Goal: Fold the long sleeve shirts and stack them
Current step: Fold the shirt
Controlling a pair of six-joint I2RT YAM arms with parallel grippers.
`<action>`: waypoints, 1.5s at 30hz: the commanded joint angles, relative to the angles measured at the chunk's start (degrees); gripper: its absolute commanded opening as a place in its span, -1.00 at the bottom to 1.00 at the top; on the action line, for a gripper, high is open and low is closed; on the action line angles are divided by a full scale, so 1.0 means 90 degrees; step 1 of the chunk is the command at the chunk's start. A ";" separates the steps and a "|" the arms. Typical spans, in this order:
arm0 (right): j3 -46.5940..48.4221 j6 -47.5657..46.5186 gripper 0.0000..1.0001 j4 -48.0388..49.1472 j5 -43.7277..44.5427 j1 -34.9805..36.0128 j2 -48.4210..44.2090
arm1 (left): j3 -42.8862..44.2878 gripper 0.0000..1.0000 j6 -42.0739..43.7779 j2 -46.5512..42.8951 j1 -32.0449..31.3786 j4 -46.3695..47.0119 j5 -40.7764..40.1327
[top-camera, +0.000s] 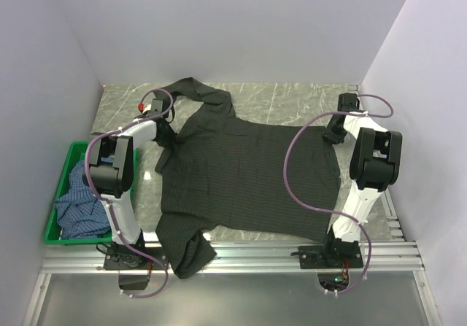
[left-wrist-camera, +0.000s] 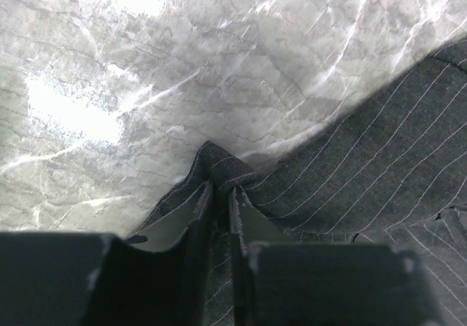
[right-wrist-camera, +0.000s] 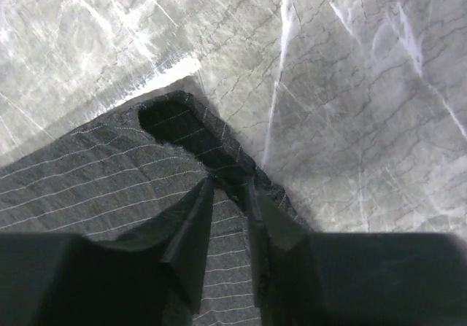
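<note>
The black shirt (top-camera: pixel 248 173) carries fine pale pinstripes. At 9 o'clock from it, the blue shirt (top-camera: pixel 80 202) shows a small check, in a green crate (top-camera: pixel 60 184). The table (top-camera: pixel 292 100) is grey marble, white-veined; my cables (top-camera: pixel 287 173) are purple.

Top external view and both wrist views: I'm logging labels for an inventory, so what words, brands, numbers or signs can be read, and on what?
None: no readable text on the black pinstriped shirt, the blue checked shirt, the green crate or the marbled tabletop in any view.
</note>
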 commanded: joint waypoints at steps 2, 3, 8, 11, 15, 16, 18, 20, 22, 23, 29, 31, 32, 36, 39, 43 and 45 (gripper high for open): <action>0.0311 -0.0100 -0.59 -0.0031 0.0141 0.0052 0.0107 | -0.0008 -0.65 -0.0071 0.0339 -0.0021 -0.0423 -0.0217; 0.0311 -0.0100 -0.65 -0.0021 0.0151 0.0052 0.0098 | 0.0002 -0.65 -0.0071 0.0330 -0.0021 -0.0414 -0.0227; 0.0321 -0.0109 -0.94 -0.0021 0.0141 0.0042 0.0127 | 0.0060 -0.65 -0.0130 0.0378 -0.0021 -0.0511 -0.0276; 0.0321 -0.0119 -1.00 -0.0002 0.0336 0.0042 0.0088 | 0.0080 -0.65 -0.0149 0.0388 -0.0011 -0.0541 -0.0315; 0.0428 -0.0080 -1.00 -0.0060 0.0804 0.0013 0.0020 | 0.0099 -0.65 -0.0188 0.0388 -0.0021 -0.0648 -0.0520; 0.0515 -0.0032 -1.00 -0.0138 0.0892 0.0003 0.0029 | 0.0109 -0.65 -0.0208 0.0388 -0.0011 -0.0706 -0.0549; 0.0623 0.0017 -1.00 -0.0226 0.1069 -0.0055 0.0068 | 0.0129 -0.65 -0.0218 0.0388 -0.0011 -0.0717 -0.0598; 0.0770 0.0057 -1.00 -0.0372 0.1147 -0.0085 0.0117 | 0.0138 -0.64 -0.0266 0.0388 -0.0001 -0.0765 -0.0637; 0.0809 0.0115 -1.00 -0.0421 0.1205 -0.0114 0.0137 | 0.0158 -0.63 -0.0305 0.0378 -0.0001 -0.0804 -0.0667; 0.0809 0.0154 -1.00 -0.0451 0.1244 -0.0134 0.0156 | 0.0158 -0.63 -0.0305 0.0388 0.0008 -0.0824 -0.0686; 0.0731 0.0310 -0.92 -0.0392 0.0894 -0.0202 0.0098 | 0.0216 -0.39 -0.0364 0.0262 0.0018 -0.0756 -0.0473; 0.0702 0.0359 -0.68 -0.0363 0.0651 -0.0154 0.0010 | 0.0285 -0.20 -0.0345 0.0164 0.0008 -0.0688 -0.0287; 0.0683 0.0388 -0.53 -0.0344 0.0620 -0.0124 -0.0145 | 0.0353 -0.11 -0.0345 0.0019 -0.0011 -0.0668 -0.0160; 0.0420 0.0573 0.22 -0.0304 0.0464 0.0032 -0.0644 | 0.0616 0.35 -0.0277 -0.0412 -0.0147 -0.0697 0.0036; 0.0185 0.0759 0.37 -0.0295 0.0308 0.0246 -0.1102 | 0.0947 0.47 -0.0179 -0.0676 -0.0391 -0.0746 0.0066; -0.0661 0.1246 0.41 -0.0091 -0.0121 0.0734 -0.1659 | 0.1242 0.39 0.0143 -0.0745 -0.0927 -0.0387 0.0143; -0.1247 0.1491 0.41 0.0095 -0.0308 0.1251 -0.2030 | 0.1339 0.32 0.0318 -0.0638 -0.1085 -0.0103 0.0309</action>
